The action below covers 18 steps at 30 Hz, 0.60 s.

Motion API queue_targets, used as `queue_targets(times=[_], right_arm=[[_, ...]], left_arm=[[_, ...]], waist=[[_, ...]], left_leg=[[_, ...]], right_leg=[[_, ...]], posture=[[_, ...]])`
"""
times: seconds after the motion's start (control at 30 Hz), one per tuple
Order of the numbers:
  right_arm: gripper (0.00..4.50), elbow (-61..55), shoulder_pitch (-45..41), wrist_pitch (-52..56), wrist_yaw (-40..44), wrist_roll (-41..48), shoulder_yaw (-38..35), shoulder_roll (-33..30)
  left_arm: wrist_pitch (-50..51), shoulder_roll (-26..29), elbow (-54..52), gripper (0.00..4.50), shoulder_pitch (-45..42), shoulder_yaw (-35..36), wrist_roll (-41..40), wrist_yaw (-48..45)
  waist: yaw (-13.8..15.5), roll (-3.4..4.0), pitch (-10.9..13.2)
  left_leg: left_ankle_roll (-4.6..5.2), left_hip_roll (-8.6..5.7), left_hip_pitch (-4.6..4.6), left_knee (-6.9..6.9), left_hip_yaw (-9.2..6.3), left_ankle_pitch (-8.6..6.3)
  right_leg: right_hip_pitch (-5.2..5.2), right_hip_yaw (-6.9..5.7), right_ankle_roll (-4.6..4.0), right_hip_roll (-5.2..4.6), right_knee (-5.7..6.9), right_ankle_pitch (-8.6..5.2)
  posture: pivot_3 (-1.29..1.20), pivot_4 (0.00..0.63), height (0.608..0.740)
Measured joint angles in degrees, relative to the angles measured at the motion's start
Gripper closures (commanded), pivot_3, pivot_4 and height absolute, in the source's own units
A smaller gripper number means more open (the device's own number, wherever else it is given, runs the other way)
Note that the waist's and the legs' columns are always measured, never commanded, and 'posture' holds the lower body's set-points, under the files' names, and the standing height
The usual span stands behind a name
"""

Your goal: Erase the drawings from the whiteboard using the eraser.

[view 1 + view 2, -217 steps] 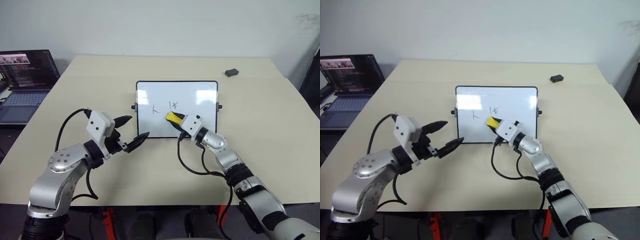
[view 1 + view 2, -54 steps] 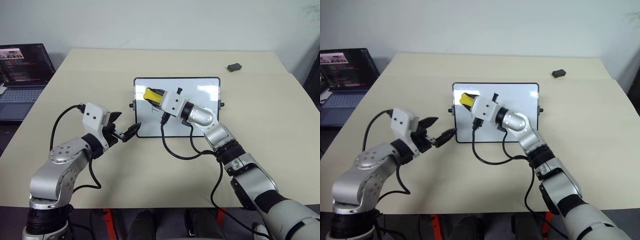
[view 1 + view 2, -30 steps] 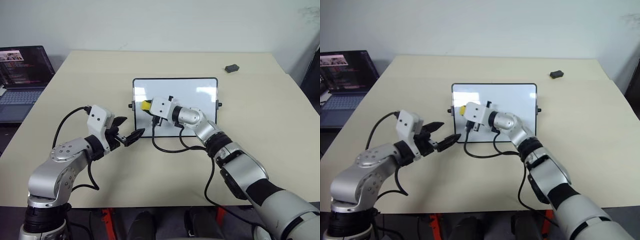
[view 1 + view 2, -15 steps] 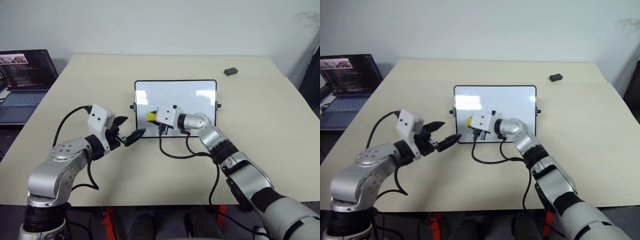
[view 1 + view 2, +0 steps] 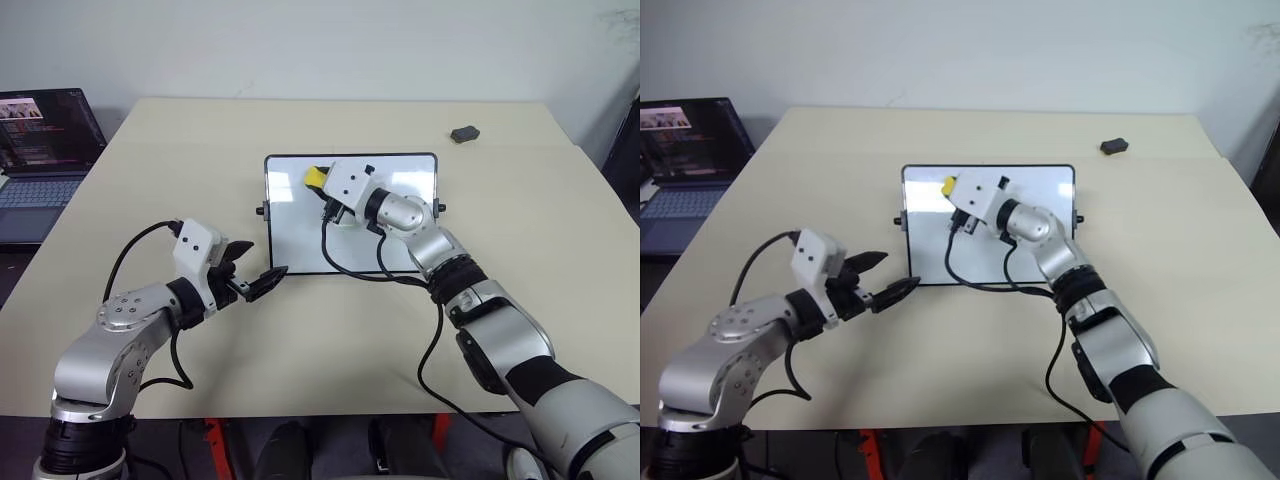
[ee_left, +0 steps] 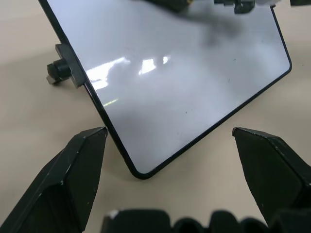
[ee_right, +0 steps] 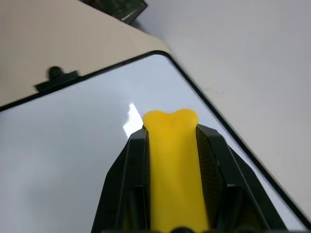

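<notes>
The whiteboard (image 5: pixel 300 230) lies mid-table, a black knob (image 6: pixel 57 71) on its short side. No drawings are in view on its bare white surface. My right gripper (image 5: pixel 320 180) is shut on the yellow eraser (image 5: pixel 316 177), held over the board's far left part near the rim. In the right wrist view the eraser (image 7: pixel 174 165) sticks out between both black fingers (image 7: pixel 132 160); I cannot tell whether it touches the board. My left gripper (image 5: pixel 260 260) is open at the board's near left corner (image 6: pixel 138 172), which sits between its fingertips.
An open laptop (image 5: pixel 40 140) stands at the table's far left edge. A small dark grey lump (image 5: pixel 463 134) lies at the far right. The right wrist's black cable (image 5: pixel 350 265) loops over the board's near edge. Bare table (image 5: pixel 560 250) spreads to the right.
My right gripper has carried the eraser from the board's near left part up to its far left part. The left gripper has moved down a little. The camera shifted slightly.
</notes>
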Motion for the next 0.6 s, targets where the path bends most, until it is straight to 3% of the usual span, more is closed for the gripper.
queue_targets(times=[0.3,0.47,0.6], right_arm=[[3.51,2.51,4.09,-5.66,2.35,-1.54,2.42,0.48],[3.51,3.39,6.79,-6.85,2.36,-3.16,4.59,0.21],[3.51,3.15,8.12,-7.64,2.38,-3.29,5.38,-0.67]], left_arm=[[-0.1,-0.02,-0.04,0.0,-0.32,-0.86,0.16,-0.74],[-0.25,-0.04,-0.03,0.0,-0.69,-0.92,0.19,-0.82],[-0.96,-0.04,0.03,0.0,-0.89,-0.97,0.16,-1.45]], waist=[[-0.15,-0.08,-0.18],[-0.17,-0.02,-0.12],[-0.04,-0.04,-0.14]], left_leg=[[0.02,0.0,0.4,0.03,0.02,0.0],[0.06,0.0,2.02,-0.1,-0.04,-0.02],[0.15,-0.03,2.21,-0.03,-0.07,0.07]], right_leg=[[0.33,0.03,-0.01,0.01,0.16,0.03],[2.02,0.0,-0.02,0.05,-0.12,0.0],[2.23,0.02,-0.01,0.05,-0.11,0.01]], posture=[[0.0,0.15,0.74],[0.0,0.15,0.74],[0.0,0.15,0.74]])
